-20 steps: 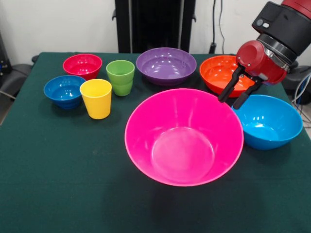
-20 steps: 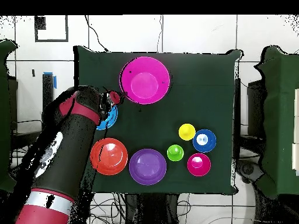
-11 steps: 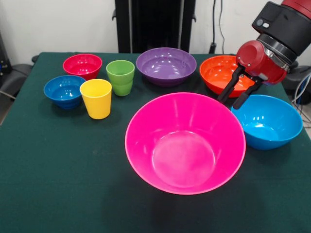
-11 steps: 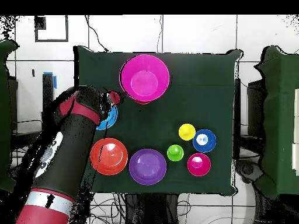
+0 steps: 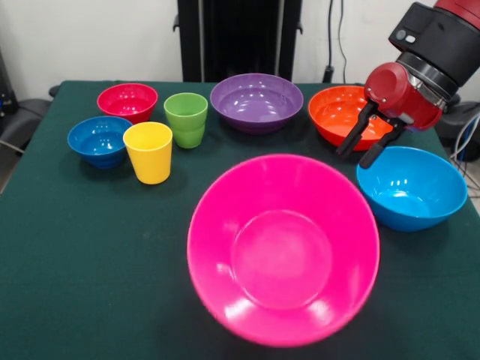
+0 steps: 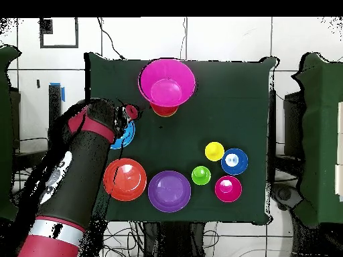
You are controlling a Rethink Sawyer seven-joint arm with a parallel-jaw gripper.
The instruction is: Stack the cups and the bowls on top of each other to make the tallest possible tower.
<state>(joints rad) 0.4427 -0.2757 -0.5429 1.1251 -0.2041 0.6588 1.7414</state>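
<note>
While the tool (image 5: pixel 361 153) hangs open and unmoved between the orange bowl (image 5: pixel 339 112) and blue bowl (image 5: pixel 411 187), the pink bowl (image 5: pixel 283 247) has tipped nearer, mid-tabletop (image 5: pixel 90 262).

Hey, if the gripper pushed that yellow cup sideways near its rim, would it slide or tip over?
The yellow cup stands taller than wide on a narrower base, so a push near the rim would probably tip it. Its glossy plastic looks light, and on the green cloth it likely drags rather than slides. On its side, it would probably roll in a curve.
</note>
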